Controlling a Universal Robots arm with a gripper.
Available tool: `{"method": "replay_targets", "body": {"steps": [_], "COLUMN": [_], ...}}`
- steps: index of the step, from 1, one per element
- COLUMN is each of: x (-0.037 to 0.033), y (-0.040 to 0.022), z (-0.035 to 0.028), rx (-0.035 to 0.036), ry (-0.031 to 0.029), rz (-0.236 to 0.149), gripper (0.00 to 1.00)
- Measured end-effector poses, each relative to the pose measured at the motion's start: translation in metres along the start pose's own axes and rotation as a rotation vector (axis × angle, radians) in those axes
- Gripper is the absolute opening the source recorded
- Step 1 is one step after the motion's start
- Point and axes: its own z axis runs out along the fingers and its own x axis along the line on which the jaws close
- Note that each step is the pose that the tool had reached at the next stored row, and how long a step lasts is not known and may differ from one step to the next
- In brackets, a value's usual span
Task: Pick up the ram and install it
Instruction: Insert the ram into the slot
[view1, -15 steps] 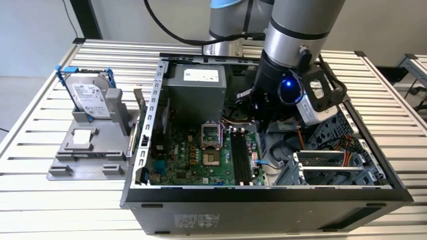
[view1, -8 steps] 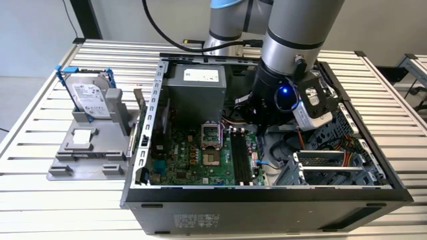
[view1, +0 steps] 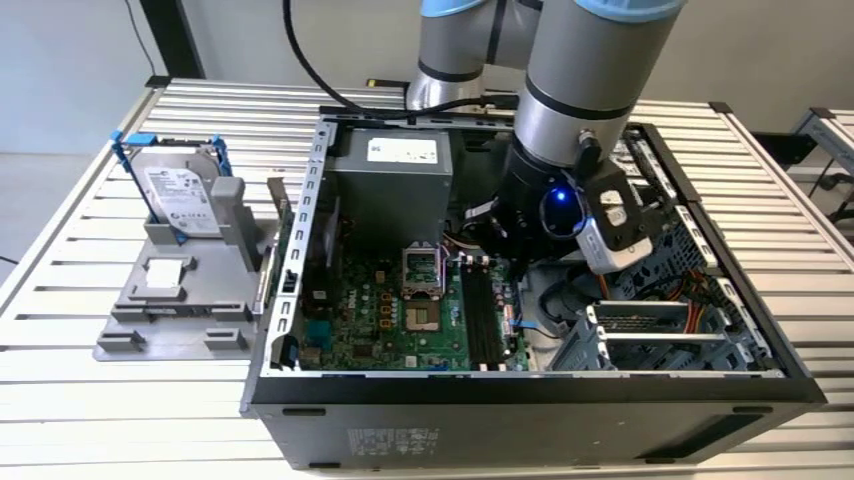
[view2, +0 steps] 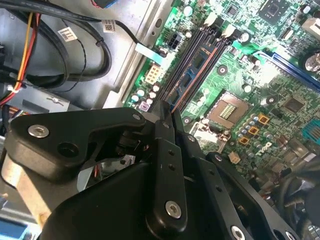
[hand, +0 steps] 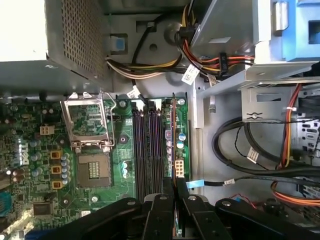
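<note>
The ram is a thin dark stick that I see edge-on, standing along the outermost memory slot of the motherboard. In the second wrist view, the ram shows its dark face with chips between the black slots. My gripper is shut on one end of it, and the black fingers meet on the stick. In the exterior view my gripper hangs inside the open computer case, over the memory slots. I cannot tell whether the ram is seated in the slot.
The bare CPU socket lies beside the free memory slots. The grey power supply fills the case's back. Cable bundles and a metal drive cage crowd the other side. A hard drive in a blue frame stands on a grey stand outside.
</note>
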Motion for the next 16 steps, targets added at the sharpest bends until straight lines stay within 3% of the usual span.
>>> {"method": "replay_targets", "body": {"steps": [9,16], "x": [0.0004,0.0011], "y": [-0.0066,-0.0099], "z": [0.0147,0.0267], "rx": [-0.0001,-0.0034], "ry": [0.0001,0.0011], "rz": [-0.003,-0.039], "gripper": [0.0,0.0]}}
